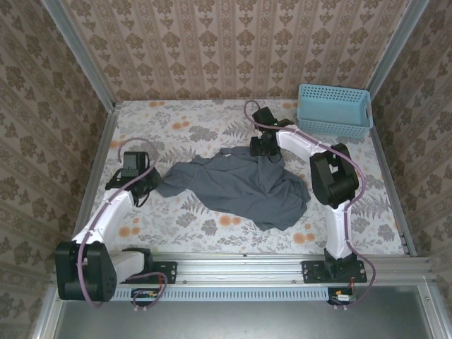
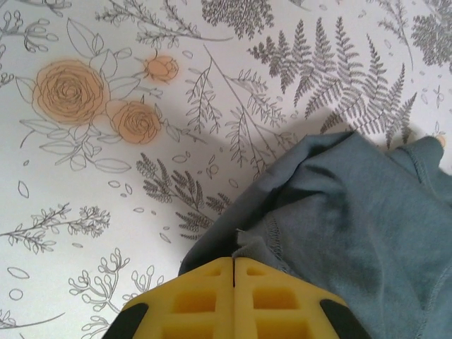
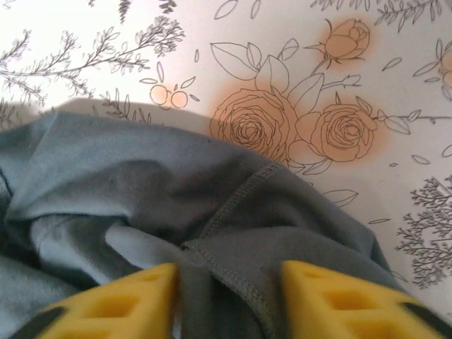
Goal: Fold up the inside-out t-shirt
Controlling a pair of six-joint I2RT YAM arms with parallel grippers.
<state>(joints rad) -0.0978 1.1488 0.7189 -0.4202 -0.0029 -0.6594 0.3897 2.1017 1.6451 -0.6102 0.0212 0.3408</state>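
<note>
My left pincer (image 2: 234, 272) was pressed together on a seamed edge of the inside-out t-shirt (image 1: 233, 185), toward the left edge of the tabletop (image 1: 176, 127). My right pincer (image 3: 226, 275) stood spread astride a stitched fold, nearer the far edge. The shirt lay crumpled mid-tabletop, so I judged this the flattening step: the right needed to close on that fold, then both pull apart. Whether I had hem or sleeve, I couldn't tell.
</note>
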